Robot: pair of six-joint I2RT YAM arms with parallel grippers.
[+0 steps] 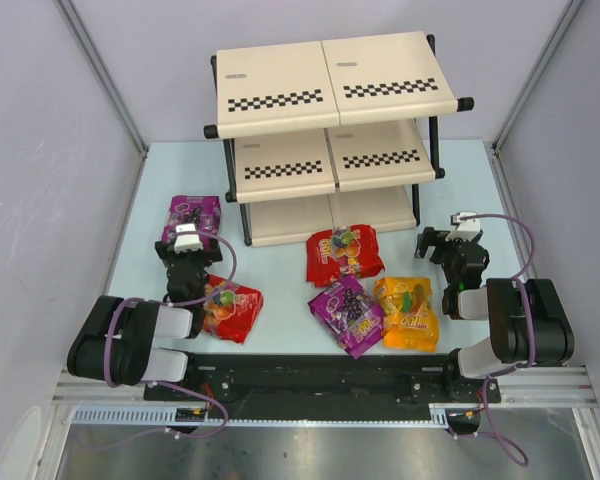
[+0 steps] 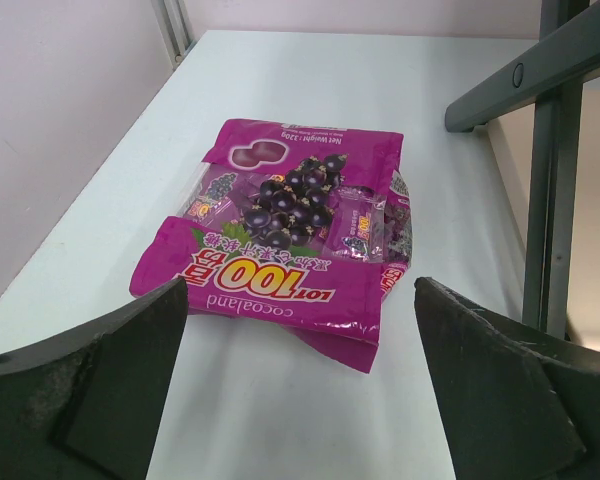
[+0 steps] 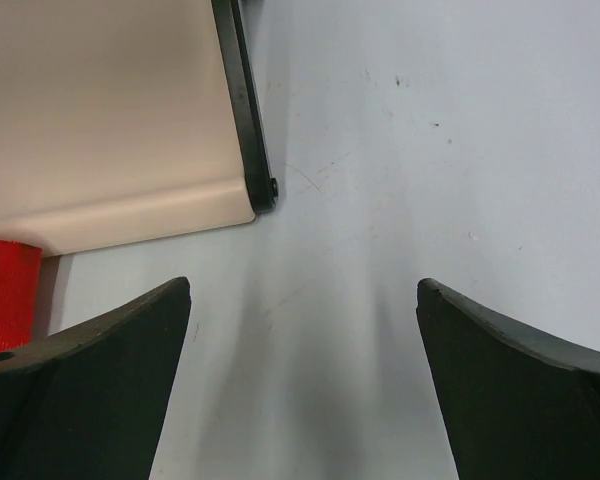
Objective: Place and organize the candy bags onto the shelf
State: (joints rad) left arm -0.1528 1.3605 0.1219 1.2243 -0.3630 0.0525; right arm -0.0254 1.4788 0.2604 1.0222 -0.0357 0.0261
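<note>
The shelf (image 1: 335,135) stands at the back middle, all three tiers bare. One purple candy bag (image 1: 193,212) lies left of it, and in the left wrist view (image 2: 290,225) it lies flat just ahead of my open, empty left gripper (image 2: 300,400), (image 1: 186,245). A red bag (image 1: 234,310) lies beside the left arm. Another red bag (image 1: 344,255), a purple bag (image 1: 347,314) and the orange-yellow bag (image 1: 407,313) lie in front of the shelf. My right gripper (image 1: 438,240), (image 3: 303,390) is open and empty over bare table, right of the shelf's bottom panel (image 3: 110,110).
The shelf's black tube frame (image 2: 550,150) rises right of the left gripper. An edge of the red bag (image 3: 5,290) shows at the left of the right wrist view. Grey walls close the table on the left (image 1: 40,200) and right (image 1: 570,180).
</note>
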